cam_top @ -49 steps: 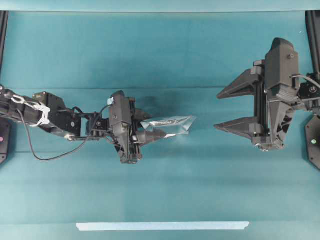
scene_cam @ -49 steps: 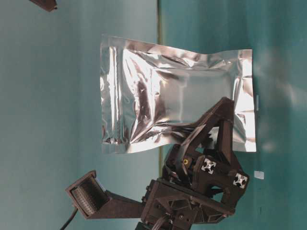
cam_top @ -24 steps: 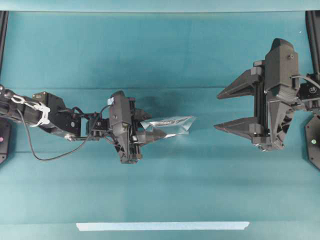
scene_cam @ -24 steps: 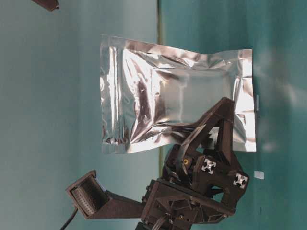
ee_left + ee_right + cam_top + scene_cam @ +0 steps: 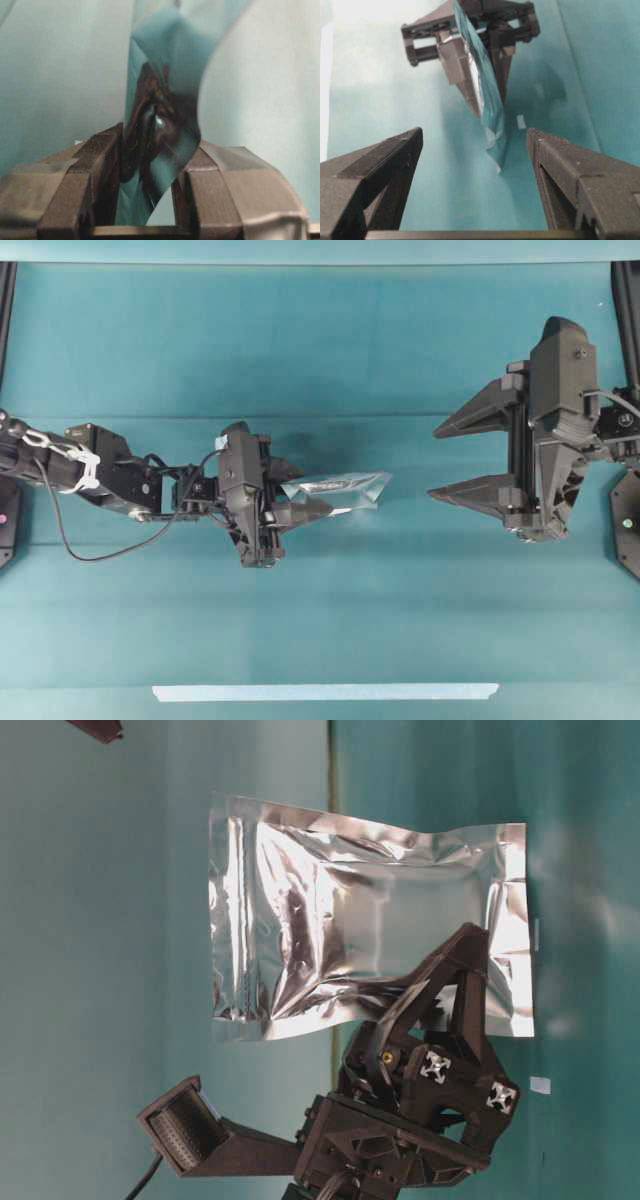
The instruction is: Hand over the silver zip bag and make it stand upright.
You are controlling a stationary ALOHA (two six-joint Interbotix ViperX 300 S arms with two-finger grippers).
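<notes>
Left wrist view, nearest of all, shows the left gripper (image 5: pixel 147 190) pinched on the silver zip bag (image 5: pixel 160 120): the foil is seen edge-on between the two pads, buckled and mirroring the teal cloth. From the table-level view the bag (image 5: pixel 350 920) is seen broadside, held clear of the table (image 5: pixel 100 920), with the fingers clamped over one corner region near a long edge. A crinkled, dented skin is visible, so the pouch is judged light, thin and soft, apparently with little or nothing inside; it would be expected to flex rather than resist, and its glossy surface is likely to slip under a weak pinch.

Farther out, in the overhead view, the bag (image 5: pixel 338 489) is seen projecting from the left gripper (image 5: pixel 300 510) toward the middle of the table (image 5: pixel 320 360), its free end pointing at the right gripper (image 5: pixel 470 460), which is spread wide and stands well apart from it. In the right wrist view the open fingers (image 5: pixel 380 170) frame the bag's thin edge (image 5: pixel 492 125) ahead.

For the handover, a hold on the free end, across a flat sealed border rather than the puffed centre, is judged best, since the seam is stiffer and less liable to crumple. A pale tape strip (image 5: pixel 325 692) lies along the near table edge.
</notes>
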